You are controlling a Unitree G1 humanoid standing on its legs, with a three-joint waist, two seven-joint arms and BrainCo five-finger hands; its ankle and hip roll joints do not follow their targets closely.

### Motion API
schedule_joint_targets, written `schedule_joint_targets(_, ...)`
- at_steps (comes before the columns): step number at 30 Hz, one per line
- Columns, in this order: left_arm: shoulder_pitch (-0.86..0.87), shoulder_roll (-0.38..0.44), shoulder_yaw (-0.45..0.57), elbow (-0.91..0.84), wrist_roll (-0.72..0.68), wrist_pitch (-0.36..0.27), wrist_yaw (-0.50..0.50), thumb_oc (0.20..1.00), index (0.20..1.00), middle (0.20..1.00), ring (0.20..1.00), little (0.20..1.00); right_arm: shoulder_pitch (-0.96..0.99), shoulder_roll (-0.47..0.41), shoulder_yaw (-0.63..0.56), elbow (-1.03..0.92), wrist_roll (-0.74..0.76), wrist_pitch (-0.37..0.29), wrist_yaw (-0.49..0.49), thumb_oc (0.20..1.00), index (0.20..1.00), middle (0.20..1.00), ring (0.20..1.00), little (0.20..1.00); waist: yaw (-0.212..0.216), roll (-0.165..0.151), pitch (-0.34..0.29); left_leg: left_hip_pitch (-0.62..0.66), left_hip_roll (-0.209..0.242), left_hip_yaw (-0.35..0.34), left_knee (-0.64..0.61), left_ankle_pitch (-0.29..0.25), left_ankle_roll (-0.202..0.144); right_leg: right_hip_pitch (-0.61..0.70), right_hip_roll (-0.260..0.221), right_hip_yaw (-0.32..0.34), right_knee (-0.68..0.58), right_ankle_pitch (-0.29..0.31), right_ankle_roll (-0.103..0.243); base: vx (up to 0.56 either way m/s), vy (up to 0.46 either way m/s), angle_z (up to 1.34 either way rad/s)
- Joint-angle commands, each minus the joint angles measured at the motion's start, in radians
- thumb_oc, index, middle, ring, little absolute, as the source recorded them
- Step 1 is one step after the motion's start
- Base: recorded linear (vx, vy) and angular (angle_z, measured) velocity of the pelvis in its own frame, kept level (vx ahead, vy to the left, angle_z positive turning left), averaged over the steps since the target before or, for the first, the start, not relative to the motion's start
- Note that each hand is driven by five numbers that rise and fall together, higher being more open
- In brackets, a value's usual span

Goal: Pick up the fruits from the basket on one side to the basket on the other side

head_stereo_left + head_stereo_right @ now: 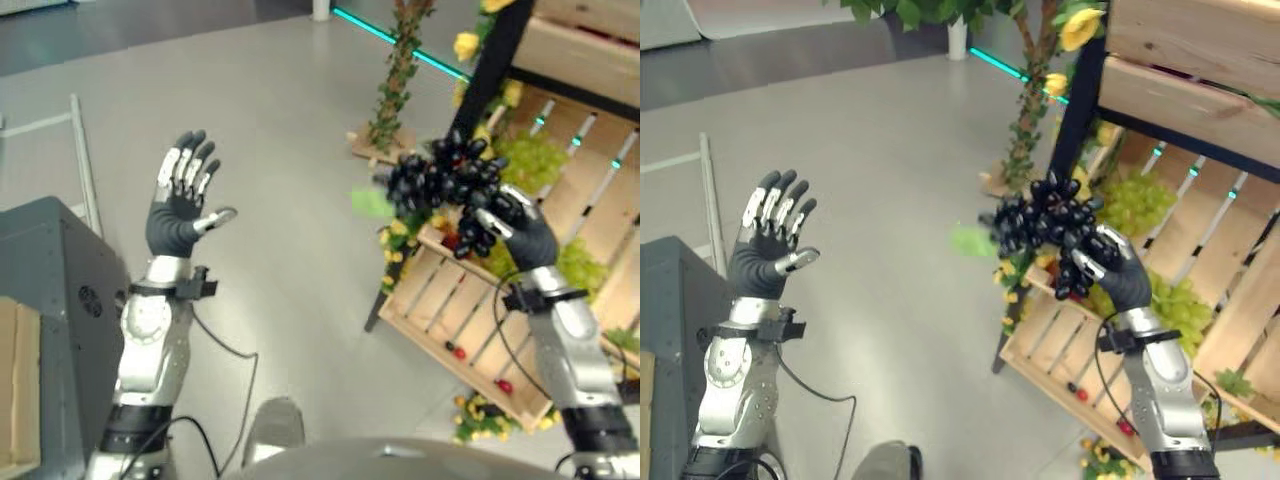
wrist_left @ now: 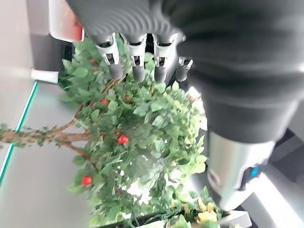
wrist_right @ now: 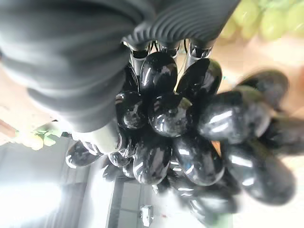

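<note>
My right hand (image 1: pixel 527 235) is shut on a bunch of black grapes (image 1: pixel 440 180), held up in the air above the wooden crate (image 1: pixel 440 300) on the right; up close the black grapes (image 3: pixel 180 118) press against its fingers (image 3: pixel 142 52). The same grapes (image 1: pixel 1050 225) show in the right eye view with my right hand (image 1: pixel 1120 275) beneath them. Green grapes (image 1: pixel 520 160) lie in the slatted crate behind. My left hand (image 1: pixel 180 205) is raised over the floor at the left, open and holding nothing; its fingers (image 2: pixel 137 61) are straight.
A grey box (image 1: pixel 50 300) stands at the lower left. Small red fruits (image 1: pixel 460 352) and yellow flowers (image 1: pixel 480 415) sit in and below the lower crate. A leafy vine (image 1: pixel 395 70) climbs a black post (image 1: pixel 490 70). A leafy plant with red berries (image 2: pixel 123 137) shows past my left hand.
</note>
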Motion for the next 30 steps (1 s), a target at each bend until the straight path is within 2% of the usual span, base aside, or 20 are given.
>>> schedule_joint_targets(1,-0.014,0.026,-0.002,-0.033,-0.003,-0.036,-0.001,1.000,1.000,1.000,1.000,1.000,-0.057,-0.008,-0.082,-0.016,0.040,-0.070,-0.028,0.200,0.200,0.200,0.200,0.200,-0.005,-0.001,-0.039,0.085,-0.073,-0.057,-0.206,-0.016,0.067,0.062,-0.002,-0.027,-0.071,0.078,0.160,0.08,0.193,-0.15)
schedule_joint_targets(2,-0.017,0.027,0.000,-0.030,-0.002,-0.036,0.000,1.000,1.000,1.000,1.000,1.000,-0.053,-0.005,-0.085,-0.017,0.038,-0.072,-0.036,0.200,0.200,0.200,0.200,0.200,-0.010,0.001,-0.045,0.086,-0.081,-0.065,-0.229,0.008,0.060,0.057,-0.003,-0.029,-0.076,0.089,0.161,0.03,0.119,-0.05)
schedule_joint_targets(4,-0.021,0.036,0.007,-0.036,-0.008,-0.042,0.004,1.000,1.000,1.000,1.000,1.000,-0.057,0.003,-0.083,-0.021,0.044,-0.072,-0.038,0.200,0.200,0.200,0.200,0.200,-0.021,-0.002,-0.056,0.100,-0.097,-0.079,-0.256,-0.013,0.072,0.046,-0.011,-0.028,-0.074,0.098,0.165,0.04,0.095,0.38)
schedule_joint_targets(6,-0.013,0.042,0.023,-0.041,-0.004,-0.039,-0.003,1.000,1.000,1.000,1.000,1.000,-0.050,0.008,-0.086,-0.017,0.036,-0.063,-0.032,0.200,0.200,0.200,0.200,0.200,-0.034,0.012,-0.083,0.154,-0.108,-0.068,-0.318,-0.024,0.084,0.044,-0.015,-0.021,-0.080,0.092,0.172,0.05,0.123,0.09)
schedule_joint_targets(15,0.026,0.028,0.036,-0.050,-0.005,-0.026,-0.003,1.000,1.000,1.000,1.000,1.000,-0.031,0.026,-0.117,0.001,-0.003,-0.058,-0.060,0.200,0.200,0.200,0.200,0.200,-0.054,0.042,-0.110,0.227,-0.112,-0.025,-0.419,-0.006,0.094,0.045,-0.020,0.008,-0.076,0.088,0.181,0.01,0.072,-0.24)
schedule_joint_targets(24,0.041,0.024,0.048,-0.054,-0.013,-0.015,0.001,1.000,1.000,1.000,1.000,1.000,-0.022,0.028,-0.137,0.028,-0.022,-0.069,-0.104,0.200,0.200,0.200,0.200,0.200,-0.066,0.050,-0.114,0.232,-0.110,-0.015,-0.431,-0.002,0.100,0.041,-0.020,0.018,-0.088,0.090,0.181,0.01,0.007,-0.03)
schedule_joint_targets(30,0.069,0.015,0.065,-0.063,-0.025,-0.014,0.003,1.000,1.000,1.000,1.000,1.000,-0.032,0.026,-0.131,-0.013,0.001,-0.065,-0.097,0.200,0.200,0.200,0.200,0.200,-0.081,0.046,-0.114,0.233,-0.110,-0.003,-0.430,-0.002,0.102,0.042,-0.019,0.022,-0.094,0.089,0.175,0.00,-0.001,-0.01)
